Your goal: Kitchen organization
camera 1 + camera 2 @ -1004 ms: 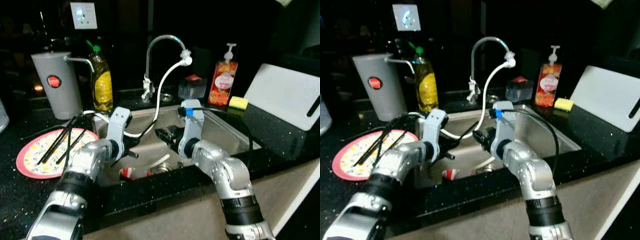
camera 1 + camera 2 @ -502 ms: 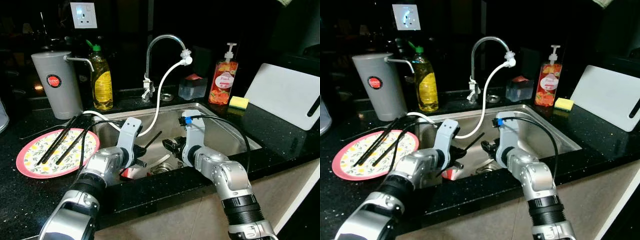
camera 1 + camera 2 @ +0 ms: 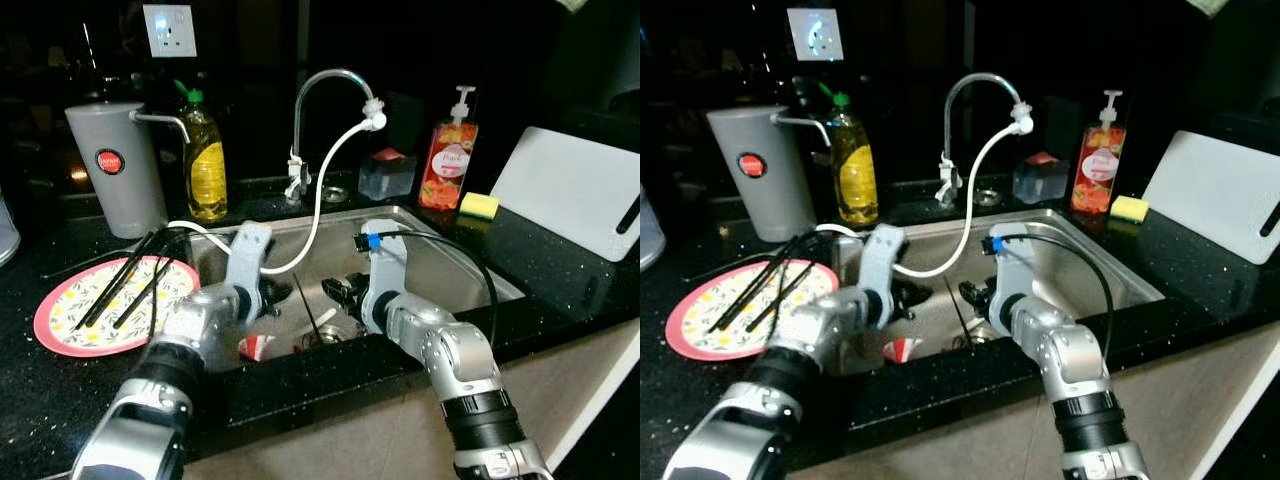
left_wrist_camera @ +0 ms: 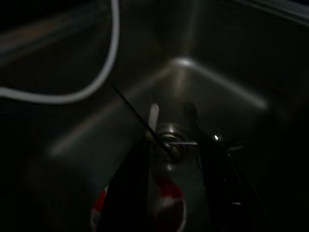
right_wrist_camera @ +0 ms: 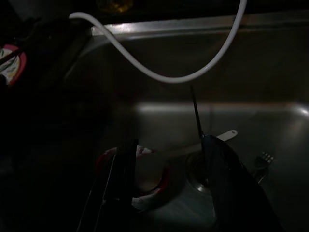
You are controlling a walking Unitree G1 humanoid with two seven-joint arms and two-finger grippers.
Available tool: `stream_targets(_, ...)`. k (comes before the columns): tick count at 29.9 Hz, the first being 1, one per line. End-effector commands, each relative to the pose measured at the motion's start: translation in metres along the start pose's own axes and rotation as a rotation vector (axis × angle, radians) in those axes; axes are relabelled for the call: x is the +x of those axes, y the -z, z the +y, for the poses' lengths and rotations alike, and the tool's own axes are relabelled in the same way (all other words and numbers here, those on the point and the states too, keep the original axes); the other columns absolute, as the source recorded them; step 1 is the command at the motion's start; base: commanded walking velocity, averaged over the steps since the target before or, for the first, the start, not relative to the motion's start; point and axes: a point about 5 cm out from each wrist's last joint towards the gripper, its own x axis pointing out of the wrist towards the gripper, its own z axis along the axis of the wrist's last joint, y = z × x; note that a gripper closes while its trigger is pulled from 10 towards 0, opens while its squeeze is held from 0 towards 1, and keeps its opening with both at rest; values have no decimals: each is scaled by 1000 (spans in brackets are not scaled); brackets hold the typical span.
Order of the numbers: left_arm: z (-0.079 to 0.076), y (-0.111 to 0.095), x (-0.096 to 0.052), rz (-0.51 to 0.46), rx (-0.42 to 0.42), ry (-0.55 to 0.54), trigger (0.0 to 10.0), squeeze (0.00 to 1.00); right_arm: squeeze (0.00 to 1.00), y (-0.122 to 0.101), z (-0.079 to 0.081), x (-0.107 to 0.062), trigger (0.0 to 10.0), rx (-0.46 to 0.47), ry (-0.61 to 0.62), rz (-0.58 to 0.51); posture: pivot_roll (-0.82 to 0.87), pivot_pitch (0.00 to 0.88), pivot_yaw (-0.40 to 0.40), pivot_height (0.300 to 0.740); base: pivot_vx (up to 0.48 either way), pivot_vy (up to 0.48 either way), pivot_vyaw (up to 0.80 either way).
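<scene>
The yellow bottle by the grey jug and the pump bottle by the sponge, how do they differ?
The yellow bottle has a green flip cap and yellow liquid; the pump bottle has a white pump top and orange-red contents behind a pictured label. The yellow bottle stands left of the tap beside the grey jug; the pump bottle stands right of it, near the sponge. Both stand upright on the counter behind the sink.

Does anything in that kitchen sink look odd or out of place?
Yes. A thin black chopstick stands tilted in the steel sink, its lower end at the drain, beside a red-and-white bowl. More black chopsticks lie on the floral plate.
</scene>
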Motion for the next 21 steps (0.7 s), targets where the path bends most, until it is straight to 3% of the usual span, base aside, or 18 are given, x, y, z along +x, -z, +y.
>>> stream_targets(1,10,-14,-10,-25,34,-52,10000,0,0,-6,4,-2,10000,-4,-21,-49,-71,0,-7,740,0,0,0)
stream_targets(3,13,-17,-13,-34,38,-63,10000,0,0,-7,6,-3,10000,-6,-29,-58,-71,0,-6,740,0,0,0)
stream_targets(7,25,-29,-32,-74,70,-129,10000,0,0,-11,9,-5,10000,-9,-49,-89,-73,0,-2,740,0,0,0)
stream_targets(13,30,-31,-48,-60,66,-170,10000,0,0,-10,8,-6,10000,-9,-46,-92,-72,0,1,740,0,0,0)
stream_targets(15,35,-35,-67,-60,71,-239,10000,0,0,-10,8,-7,10000,-5,-46,-93,-66,0,0,740,0,0,0)
stream_targets(21,47,-38,-92,-79,53,-362,10000,0,0,-10,9,-7,10000,-5,-54,-96,-61,0,-3,740,0,0,0)
